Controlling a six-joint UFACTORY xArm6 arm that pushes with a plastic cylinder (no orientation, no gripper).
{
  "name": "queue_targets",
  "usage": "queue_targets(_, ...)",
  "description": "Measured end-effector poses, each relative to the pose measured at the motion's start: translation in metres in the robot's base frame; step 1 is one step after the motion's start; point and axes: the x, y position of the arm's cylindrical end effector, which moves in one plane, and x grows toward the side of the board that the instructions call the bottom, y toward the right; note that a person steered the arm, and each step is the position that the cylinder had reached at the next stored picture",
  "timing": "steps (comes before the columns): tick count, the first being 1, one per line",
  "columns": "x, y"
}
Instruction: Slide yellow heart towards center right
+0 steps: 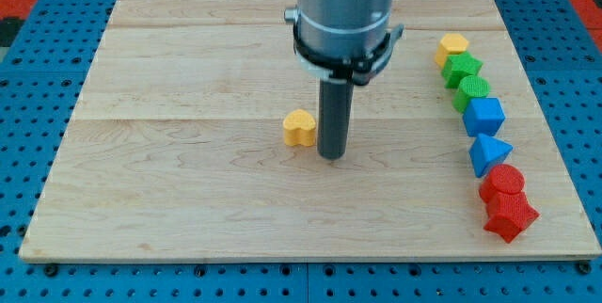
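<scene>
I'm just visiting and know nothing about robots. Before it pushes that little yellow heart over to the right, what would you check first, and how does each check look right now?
1. Yellow heart in plain sight, lying free on the board: ok.
2. My tip on the correct side for a rightward push: not ok. It stands just on the heart's right; it should be on its left.
3. Tip touching the heart: cannot tell; they are very close.
4. Path to centre right free of blocks: ok, until the column at the right edge.
5. Room at the goal: cannot tell. The blue blocks sit there, so stop short of them.
</scene>
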Motion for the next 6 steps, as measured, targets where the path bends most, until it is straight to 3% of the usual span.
queue_targets(1,-0.042,-0.062)
queue_targets(2,-0.095,-0.006)
queue_targets(3,-0.113,0.029)
queue_targets(6,-0.118,0.094)
